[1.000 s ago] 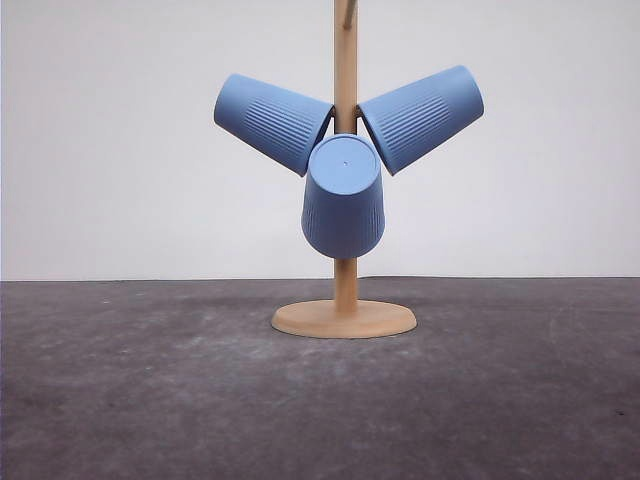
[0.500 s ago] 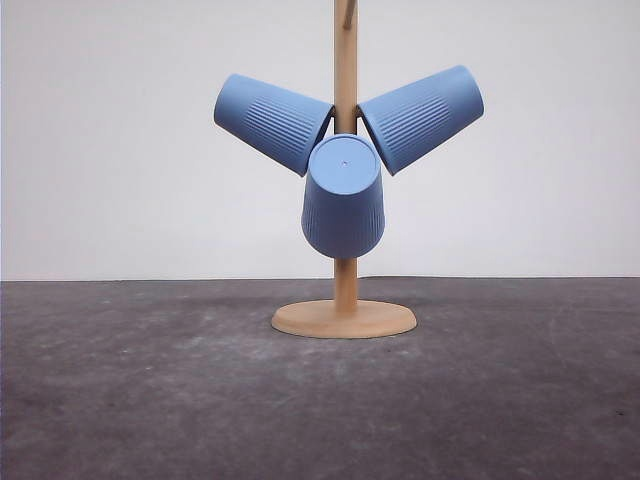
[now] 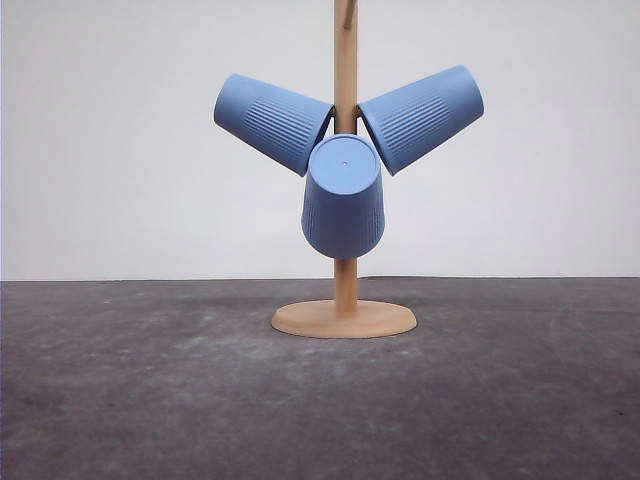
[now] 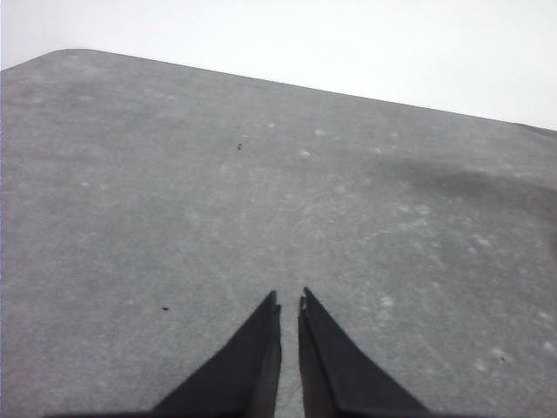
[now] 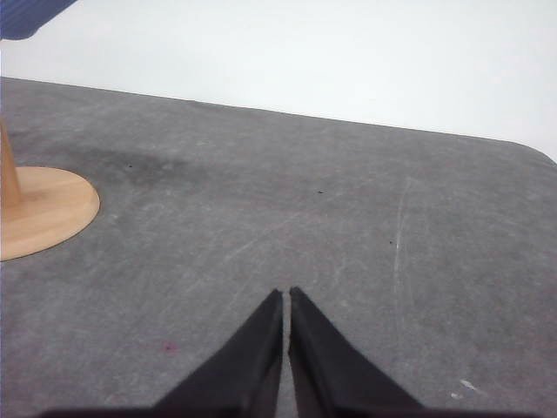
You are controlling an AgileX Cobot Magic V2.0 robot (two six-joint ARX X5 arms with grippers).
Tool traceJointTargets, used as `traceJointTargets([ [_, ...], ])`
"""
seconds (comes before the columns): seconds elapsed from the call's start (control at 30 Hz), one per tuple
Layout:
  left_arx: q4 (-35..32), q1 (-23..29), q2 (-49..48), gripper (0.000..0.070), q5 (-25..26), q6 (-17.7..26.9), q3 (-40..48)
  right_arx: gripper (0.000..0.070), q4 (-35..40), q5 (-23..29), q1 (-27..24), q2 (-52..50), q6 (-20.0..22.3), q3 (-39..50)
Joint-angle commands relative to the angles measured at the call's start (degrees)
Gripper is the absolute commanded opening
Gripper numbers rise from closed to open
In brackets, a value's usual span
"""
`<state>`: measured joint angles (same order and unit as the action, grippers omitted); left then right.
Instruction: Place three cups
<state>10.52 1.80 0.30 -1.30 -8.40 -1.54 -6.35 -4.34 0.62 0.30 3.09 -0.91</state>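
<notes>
Three light-blue ribbed cups hang on a wooden stand in the front view. One cup slants up to the left, another cup slants up to the right, and a third cup hangs in front of the pole with its base toward the camera. A blue corner of a cup shows in the right wrist view, above the stand's round base. My left gripper is shut over bare grey table. My right gripper is shut too, apart from the base, holding nothing.
The dark grey table runs wide around the stand, its far edge meeting a white wall. In the left wrist view the table's rounded corner shows far off.
</notes>
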Motion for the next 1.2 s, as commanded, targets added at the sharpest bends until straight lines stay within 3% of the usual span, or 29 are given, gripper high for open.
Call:
traceJointTargets([
  [0.0,0.22,0.00,-0.02,0.0015,-0.11,0.15,0.79,0.0012,0.76,0.00,-0.11,-0.09,-0.04,0.24],
  [1.17,0.22,0.00,-0.02,0.0015,-0.11,0.15,0.79,0.0011,0.76,0.00,-0.11,-0.09,-0.02,0.24],
])
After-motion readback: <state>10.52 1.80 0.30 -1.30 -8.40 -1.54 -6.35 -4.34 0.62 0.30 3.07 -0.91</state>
